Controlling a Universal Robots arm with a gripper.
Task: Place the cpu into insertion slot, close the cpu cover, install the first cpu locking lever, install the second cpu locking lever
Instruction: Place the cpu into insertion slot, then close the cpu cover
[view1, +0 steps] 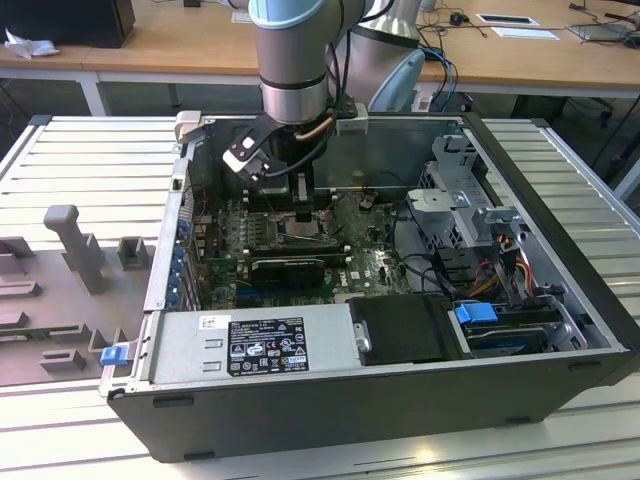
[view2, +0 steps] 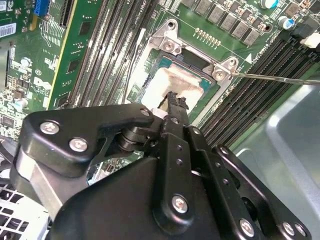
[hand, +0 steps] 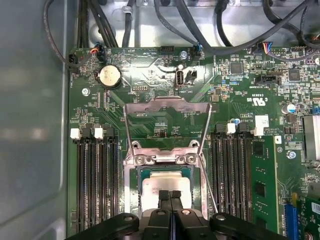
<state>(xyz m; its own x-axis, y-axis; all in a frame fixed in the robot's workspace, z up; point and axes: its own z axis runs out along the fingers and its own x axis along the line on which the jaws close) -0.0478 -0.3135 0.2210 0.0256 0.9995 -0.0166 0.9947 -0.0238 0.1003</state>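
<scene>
The cpu (hand: 165, 184) (view2: 172, 80), pale on top, lies flat inside the insertion slot (hand: 141, 172) (view2: 167, 62) on the green board. My gripper (hand: 170, 196) (view2: 176, 100) is shut, its two black fingertips pressed together with nothing between them, right over the chip's near edge. The cpu cover (hand: 167, 103), a silver frame with a cut-out centre, is swung open away from the slot on its hinge (hand: 165, 159). A thin locking lever (hand: 209, 190) (view2: 275, 78) stands loose beside the slot. In the exterior view the gripper (view1: 303, 207) reaches down into the open computer case over the slot (view1: 297, 232).
Long black memory slots (hand: 95, 180) (hand: 227, 180) run along both sides of the socket. A coin battery (hand: 109, 76) and black cables (hand: 200, 30) lie past the cover. The case holds a power supply (view1: 250, 345) and a drive cage (view1: 465, 195); its walls close in around the arm.
</scene>
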